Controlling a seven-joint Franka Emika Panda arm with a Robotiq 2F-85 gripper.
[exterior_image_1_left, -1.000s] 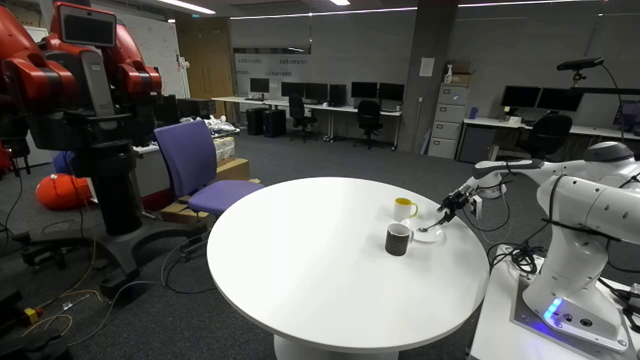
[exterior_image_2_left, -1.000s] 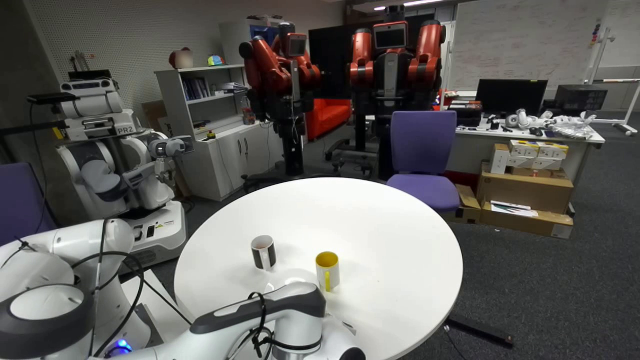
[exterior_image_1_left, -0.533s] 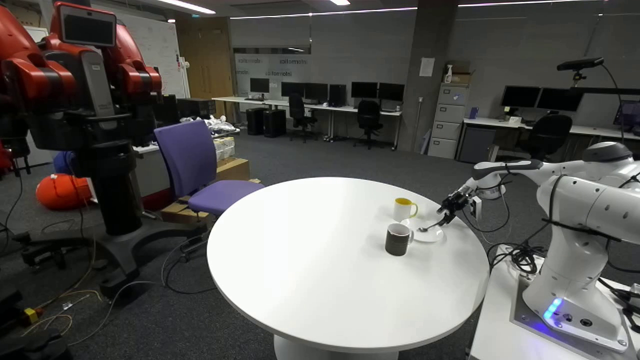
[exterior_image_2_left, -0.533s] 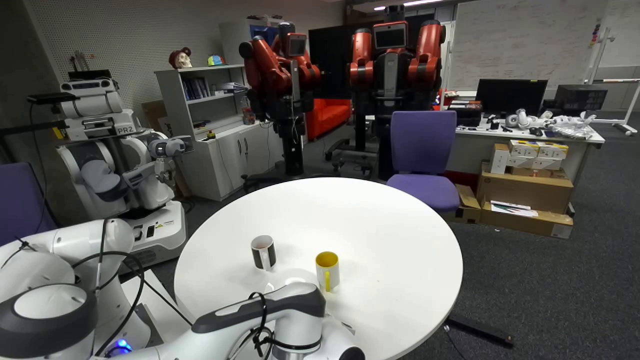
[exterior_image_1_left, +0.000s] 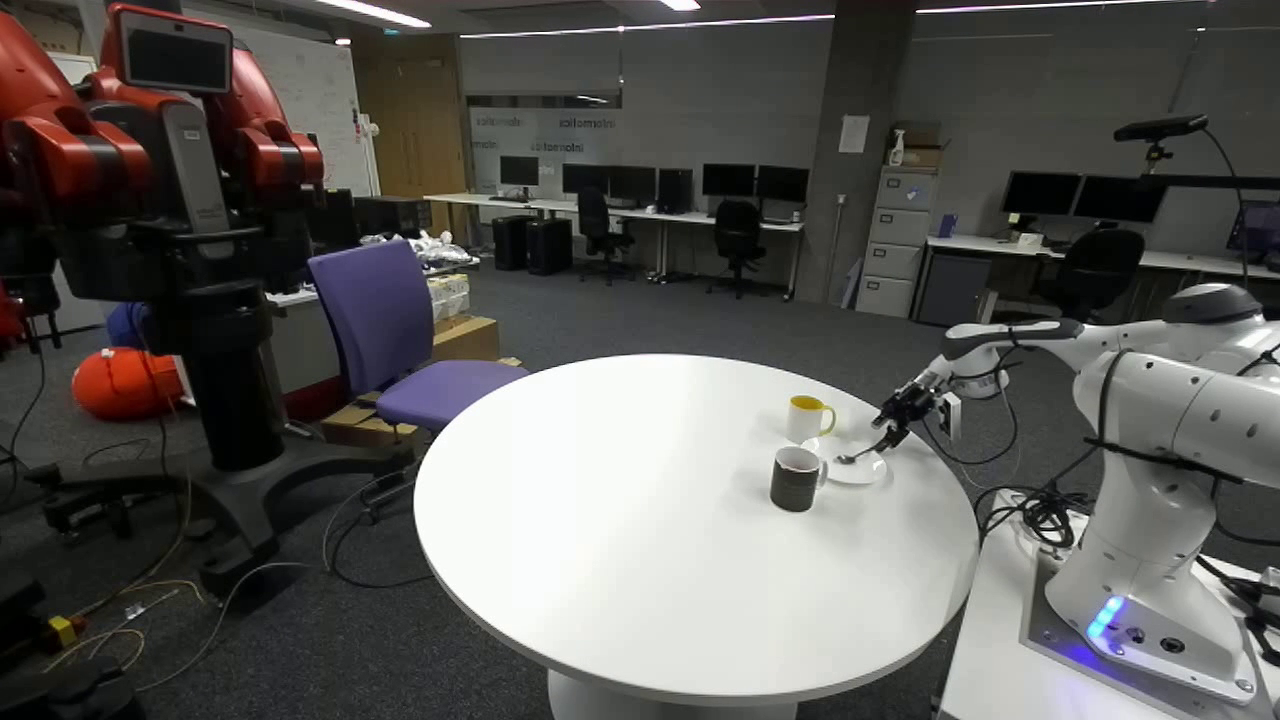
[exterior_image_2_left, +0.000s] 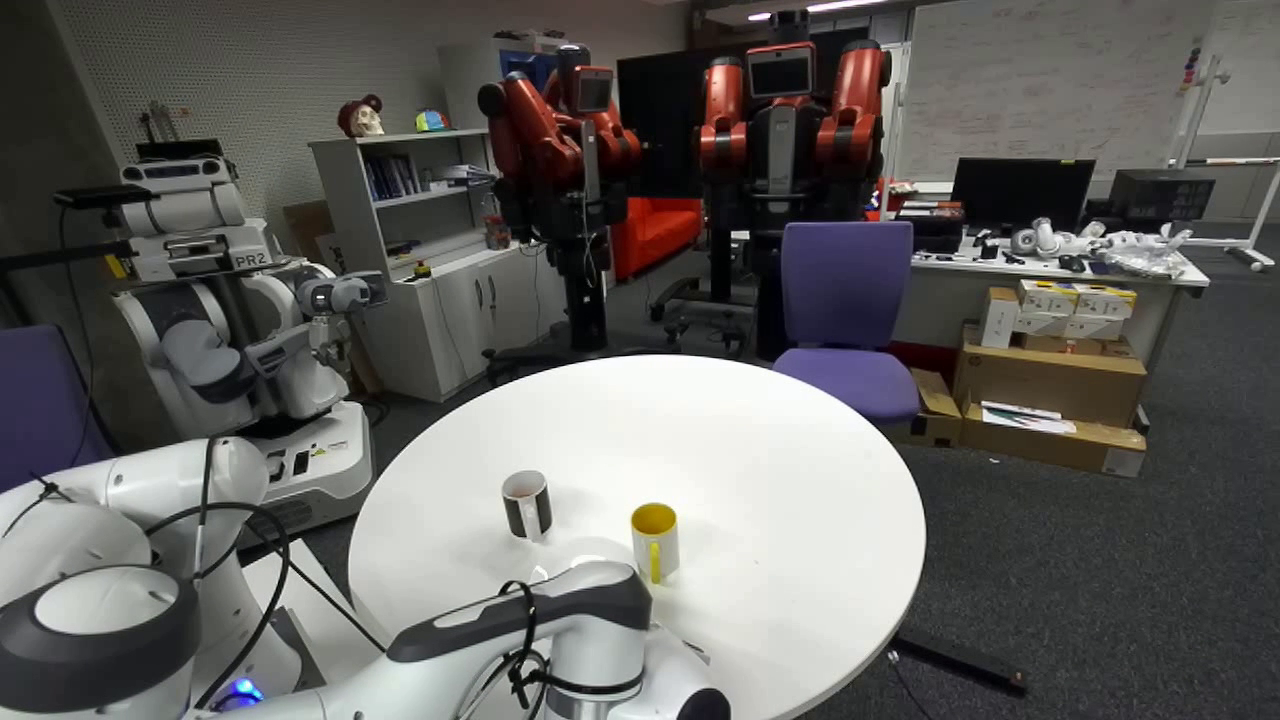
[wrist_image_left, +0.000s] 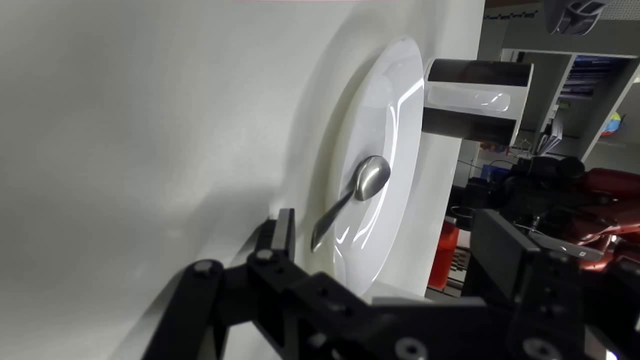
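Note:
My gripper (wrist_image_left: 389, 222) stands open at the rim of a white plate (wrist_image_left: 367, 120), its fingers far apart. A metal spoon (wrist_image_left: 372, 178) lies bowl on the plate, and its handle end sticks out past the rim towards the gap, nearer the finger (wrist_image_left: 284, 232) close to the table. No contact with the spoon is visible. In an exterior view the gripper (exterior_image_1_left: 888, 432) slants down to the spoon (exterior_image_1_left: 847, 459) and plate (exterior_image_1_left: 868, 474). A black-and-white mug (exterior_image_1_left: 793, 485) and a white mug with yellow inside (exterior_image_1_left: 806, 418) stand beside the plate. My arm (exterior_image_2_left: 590, 610) hides the gripper in an exterior view.
Everything stands on a round white table (exterior_image_1_left: 640, 520), near its edge on the arm's side. The dark mug (wrist_image_left: 475, 97) is just beyond the plate in the wrist view. Past the table are a purple chair (exterior_image_2_left: 848, 290) and red robots (exterior_image_2_left: 780, 140).
The arm and gripper have shifted very slightly. The mugs, plate and spoon look unmoved, and the gripper stays open.

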